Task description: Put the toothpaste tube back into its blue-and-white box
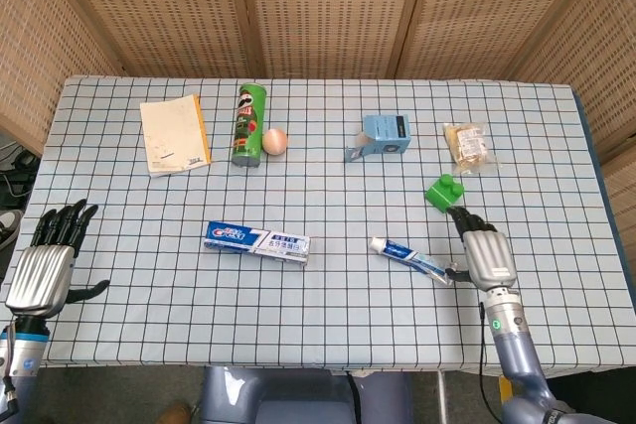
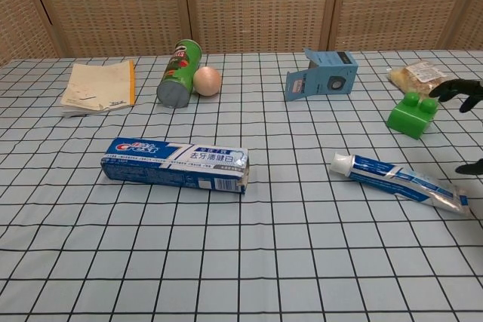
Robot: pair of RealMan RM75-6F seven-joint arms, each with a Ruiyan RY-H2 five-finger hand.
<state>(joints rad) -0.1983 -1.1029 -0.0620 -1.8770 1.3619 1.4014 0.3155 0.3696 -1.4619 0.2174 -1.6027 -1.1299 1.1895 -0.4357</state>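
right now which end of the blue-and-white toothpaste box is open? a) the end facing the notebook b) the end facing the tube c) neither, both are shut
B: in the chest view the blue-and-white toothpaste box has its flap hanging loose at the end toward the white-capped toothpaste tube.

Item count: one toothpaste tube [image 1: 412,259], one toothpaste box [image 1: 257,241], one small blue box [image 1: 383,134], one chip can [image 1: 246,123], one egg [image 1: 274,141], one notebook [image 1: 174,134], one snack bag [image 1: 468,145], one green block [image 1: 444,191].
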